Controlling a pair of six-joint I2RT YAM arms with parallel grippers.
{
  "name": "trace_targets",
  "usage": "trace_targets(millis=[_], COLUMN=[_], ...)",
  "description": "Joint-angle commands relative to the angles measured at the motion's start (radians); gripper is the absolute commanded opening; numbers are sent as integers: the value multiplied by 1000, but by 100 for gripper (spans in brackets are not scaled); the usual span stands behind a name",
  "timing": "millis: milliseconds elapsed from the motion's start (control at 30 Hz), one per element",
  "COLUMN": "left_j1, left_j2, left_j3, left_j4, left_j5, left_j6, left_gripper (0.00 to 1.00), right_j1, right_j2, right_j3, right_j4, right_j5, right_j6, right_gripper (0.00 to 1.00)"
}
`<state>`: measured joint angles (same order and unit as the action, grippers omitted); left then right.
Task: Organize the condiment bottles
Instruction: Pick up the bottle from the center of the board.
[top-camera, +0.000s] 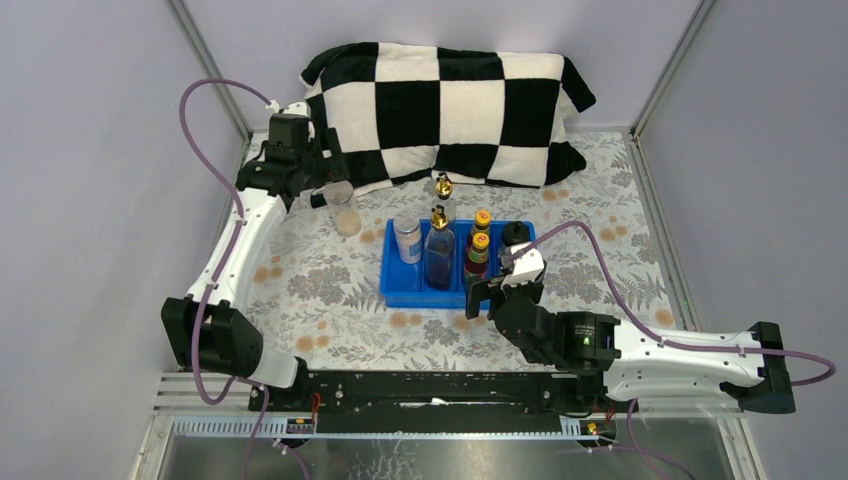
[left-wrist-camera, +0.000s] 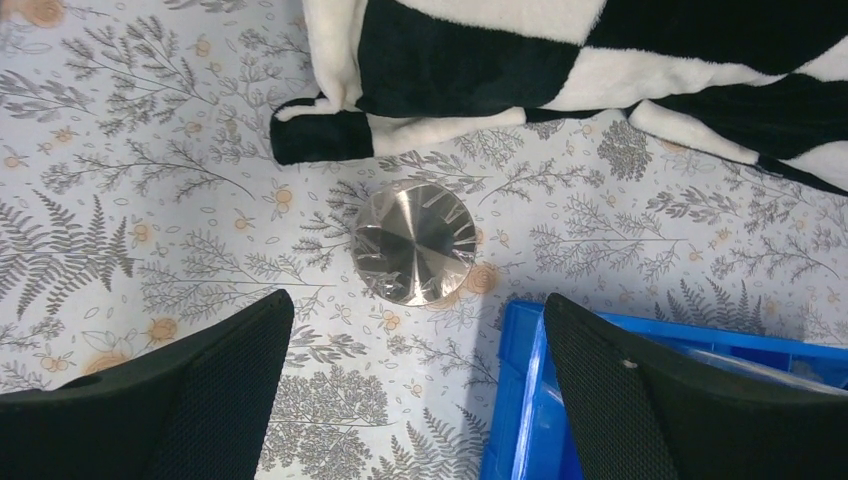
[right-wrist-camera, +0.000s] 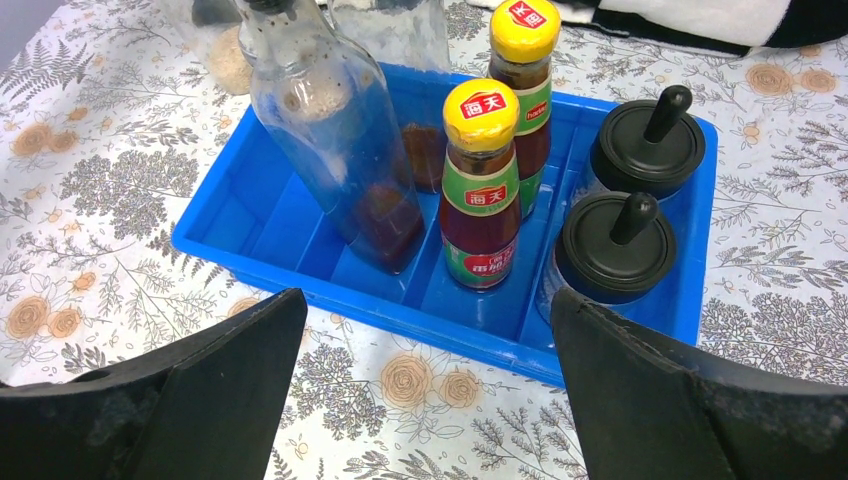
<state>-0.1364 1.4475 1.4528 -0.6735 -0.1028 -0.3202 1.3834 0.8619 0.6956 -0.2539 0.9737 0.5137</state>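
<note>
- A counter (top-camera: 330, 300) covered in a fern-and-flower print cloth sits between pale grey walls, with a black-and-white checked blanket (top-camera: 450, 110) bunched along its far side.
- A blue divided tray (top-camera: 395, 288) lies at the middle of the counter, its long compartments running from near to far.
- From overhead, one grey-lidded jar (top-camera: 407, 238) stands in the tray's leftmost compartment. Two clear gold-topped bottles (top-camera: 438, 250) stand one behind the other in the next, the nearer with dark sauce at its bottom.
- Two red-brown sauce bottles (right-wrist-camera: 480, 190) with yellow caps line up in the third compartment. Two black-capped shakers (right-wrist-camera: 615, 245) fill the rightmost, one behind the other.
- A second grey-lidded jar (left-wrist-camera: 414, 243), partly filled with something pale beige, stands upright on the cloth outside the tray. It is just off the tray's far left corner and close to the blanket's edge.
- The left tool (left-wrist-camera: 417, 305) hangs above that second jar with its fingers spread wide and nothing in its grip. The jar's shiny metal lid shows just beyond the fingertips, apart from both.
- The right tool (right-wrist-camera: 428, 300) hovers over the near right edge of the tray, fingers spread wide and empty. It faces the sauce bottles and the shakers.
</note>
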Motion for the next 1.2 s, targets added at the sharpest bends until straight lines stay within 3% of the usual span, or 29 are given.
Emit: trace_targets(millis=[0,600,1167], left_j1=[4,5,5], left_j2=[3,4,154], left_j3=[-16,-20,1], left_j4=[69,87,98], left_j5=[34,43,58], left_j6=[7,21,40], left_gripper=[99,99,99], right_j1=[8,8,8], right_j2=[-4,-10,17], right_j3=[-11,-25,-20], right_j4=[25,39,51], right_j5=[9,15,14], right_j6=[20,12,3], right_gripper=[100,100,100])
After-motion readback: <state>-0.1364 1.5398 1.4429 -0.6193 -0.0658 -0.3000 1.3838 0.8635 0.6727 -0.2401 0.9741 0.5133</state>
